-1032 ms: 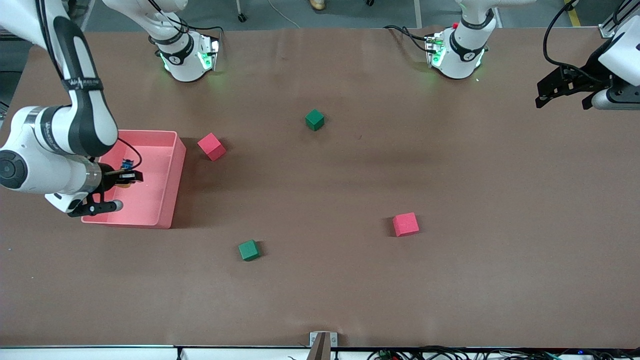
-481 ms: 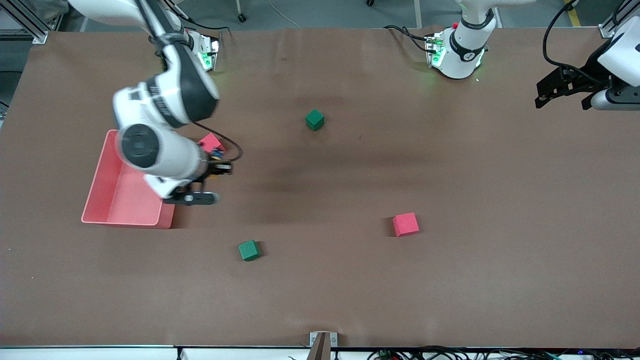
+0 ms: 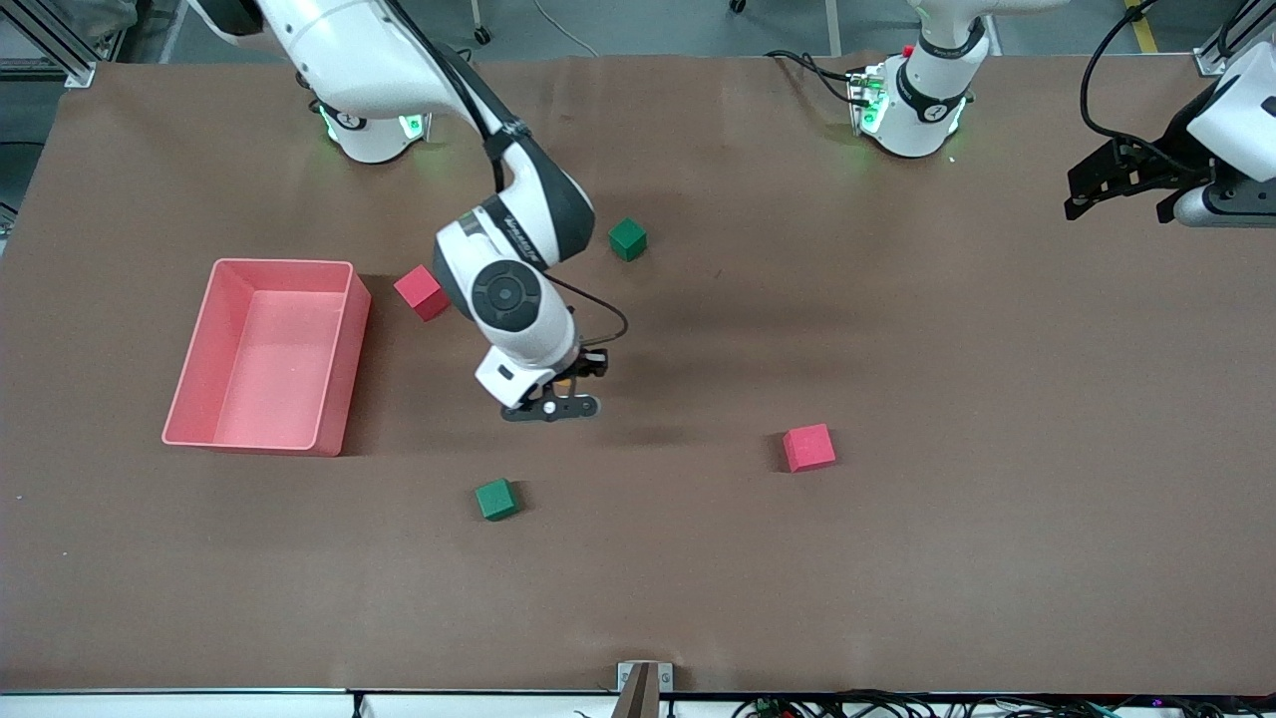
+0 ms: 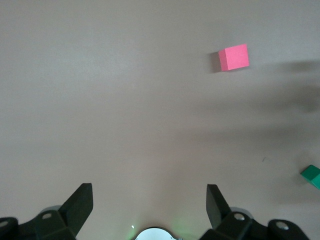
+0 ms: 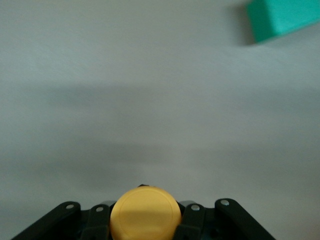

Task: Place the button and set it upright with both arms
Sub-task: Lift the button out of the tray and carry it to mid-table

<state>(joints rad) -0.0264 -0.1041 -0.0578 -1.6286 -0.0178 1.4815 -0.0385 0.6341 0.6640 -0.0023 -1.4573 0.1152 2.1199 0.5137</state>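
My right gripper (image 3: 570,383) hangs over the middle of the table, shut on the button (image 3: 565,382). In the right wrist view the button's round orange cap (image 5: 145,213) faces the camera between the black fingers (image 5: 196,220) and hides its body. My left gripper (image 3: 1121,184) waits open and empty, raised at the left arm's end of the table. The left wrist view shows its two black fingertips (image 4: 82,200) wide apart over bare table.
A pink bin (image 3: 282,264) sits toward the right arm's end. There are two red cubes (image 3: 422,291) (image 3: 808,447) and two green cubes (image 3: 627,239) (image 3: 495,499) on the table. The left wrist view shows a red cube (image 4: 233,57) and a green cube (image 4: 312,176).
My right arm has swung from over the pink bin to over the middle of the table, carrying the button. The left arm has stayed where it was.
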